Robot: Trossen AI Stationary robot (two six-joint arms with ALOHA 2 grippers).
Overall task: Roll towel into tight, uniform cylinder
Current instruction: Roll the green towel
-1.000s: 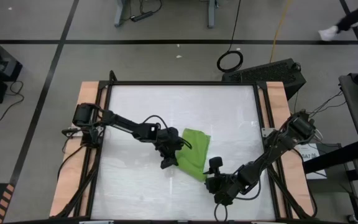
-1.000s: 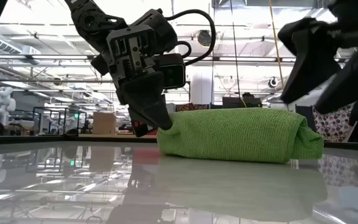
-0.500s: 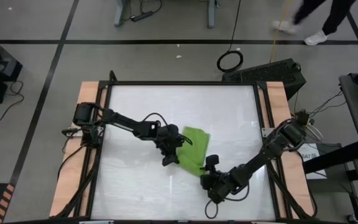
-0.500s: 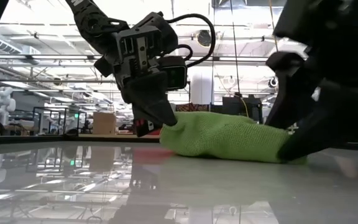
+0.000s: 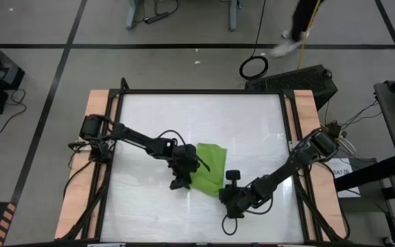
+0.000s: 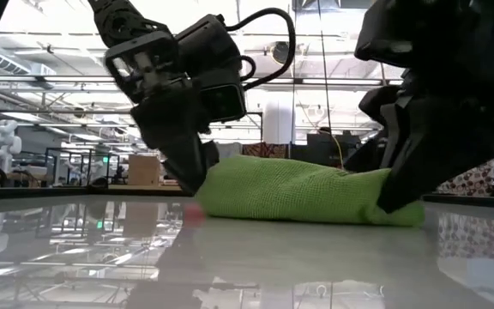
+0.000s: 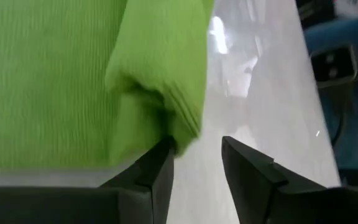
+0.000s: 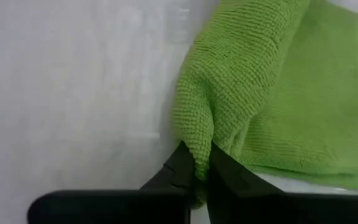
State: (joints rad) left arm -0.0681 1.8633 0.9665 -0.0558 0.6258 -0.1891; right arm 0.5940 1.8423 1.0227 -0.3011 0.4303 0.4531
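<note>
Your towel (image 5: 209, 167) lay partly rolled near the middle of the white surface (image 5: 156, 116). Your right pincer (image 8: 195, 172), at the towel's 5 o'clock corner, was clamped shut on a fold of it. Your left pincer (image 7: 196, 163), at the 9 o'clock edge, stood slightly open, one finger touching the cloth.

Both arms are dark, almost black, and made of long thin pieces joined by round fat joints. Black cables loop over the left gripper (image 6: 187, 167) and along its arm. Its boxy head has small screws and slots. The right gripper (image 8: 194, 171) has two flat, pointed black fingers (image 8: 229, 180).
</note>
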